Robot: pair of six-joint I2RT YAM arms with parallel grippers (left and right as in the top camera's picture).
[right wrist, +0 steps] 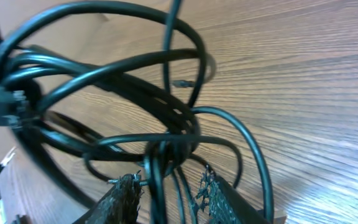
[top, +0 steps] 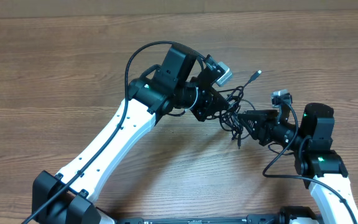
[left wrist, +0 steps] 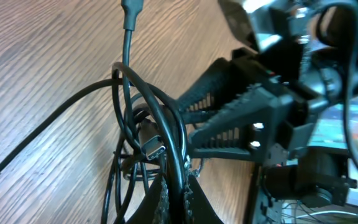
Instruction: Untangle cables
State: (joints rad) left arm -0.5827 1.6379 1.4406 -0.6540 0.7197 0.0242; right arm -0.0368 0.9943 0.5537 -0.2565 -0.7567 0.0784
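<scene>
The cables (top: 231,98) form a tangle of thin black cords held up between my two grippers at mid-table. One strand runs out to a plug end (top: 257,73) above the wood. My left gripper (left wrist: 180,200) is shut on a black strand of the cables (left wrist: 166,118), just below a silver-tipped plug (left wrist: 152,147). My right gripper (right wrist: 169,194) comes in from the right. Its fingers (right wrist: 124,198) stand apart, and several strands of the cables (right wrist: 135,81) hang loose between them with gaps on both sides. In the overhead view the left gripper (top: 222,112) and right gripper (top: 242,117) nearly meet.
Wooden table (top: 55,68) all round. The left arm (top: 123,130) crosses from the lower left, its own thick cable (top: 131,62) arching above it. The right arm (top: 319,155) stands at the lower right. In the left wrist view the right gripper's ribbed fingers (left wrist: 229,115) fill the right side.
</scene>
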